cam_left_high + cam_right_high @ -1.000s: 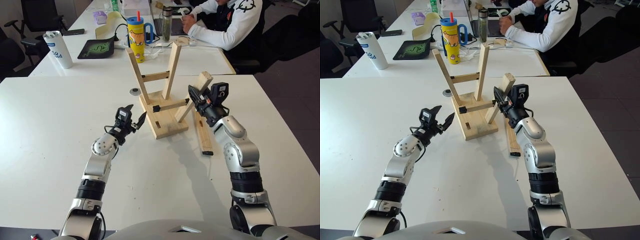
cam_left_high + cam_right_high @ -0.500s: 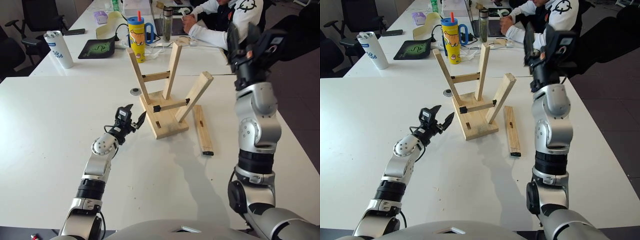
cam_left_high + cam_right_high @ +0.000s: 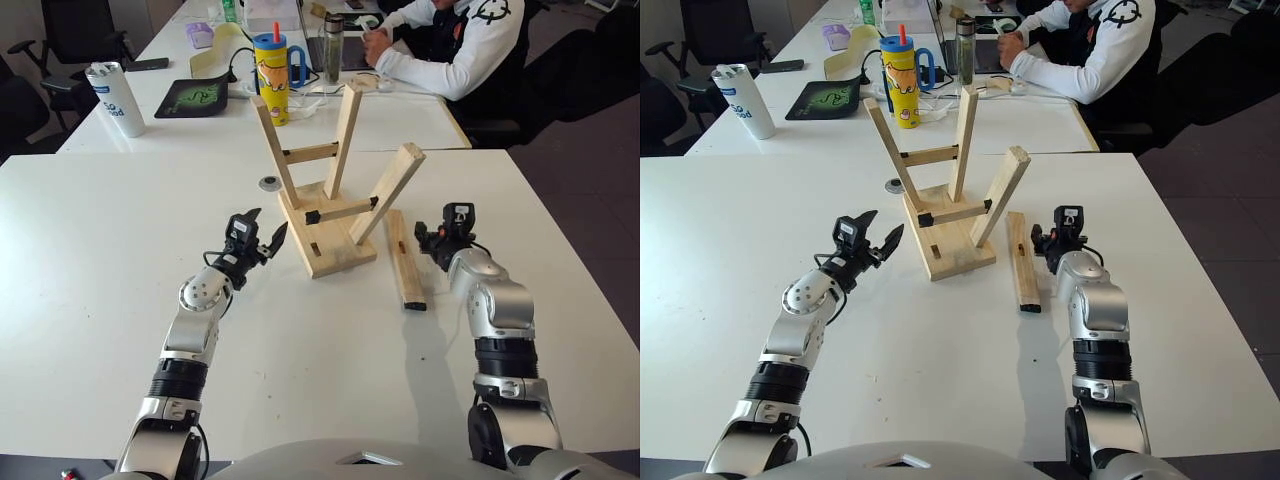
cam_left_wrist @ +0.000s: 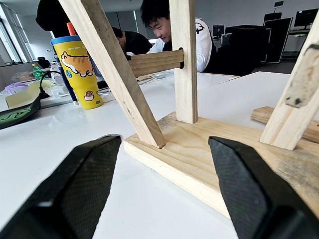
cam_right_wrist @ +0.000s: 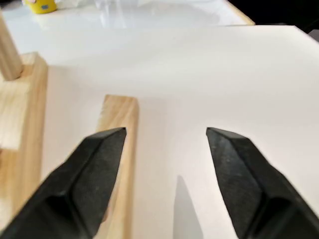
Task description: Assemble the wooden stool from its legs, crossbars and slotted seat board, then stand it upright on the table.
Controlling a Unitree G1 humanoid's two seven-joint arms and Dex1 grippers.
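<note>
head view: on the far table [image 3: 400, 120] a yellow tumbler [image 3: 272, 62] has a red straw [image 3: 277, 30] standing through its lid. a white cup [image 3: 116, 98] and a dark bottle [image 3: 333, 48] stand there too; what any of them holds cannot be told. on the near table [image 3: 100, 260] the seat board [image 3: 335, 250] lies flat with three legs [image 3: 345, 125] pointing up. a crossbar [image 3: 312, 153] joins the two far legs, and a lower crossbar [image 3: 345, 211] runs to the tilted third one. a loose leg [image 3: 405, 262] lies flat just beside the board on the robot's right, between the board and the right gripper [image 3: 1044, 243]. that gripper sits low near the loose leg's far end, jaws spread and empty. the left gripper [image 3: 255, 238] hovers near the board's left corner, jaws spread, holding nothing.

left wrist view: the two fingers [image 4: 84, 194] stand wide apart. the board's edge and the upright legs lie just beyond them, with the yellow tumbler behind.

right wrist view: the fingers [image 5: 244, 174] are spread, one over the loose leg's edge and the other over bare table. whether either touches anything cannot be told.
</note>
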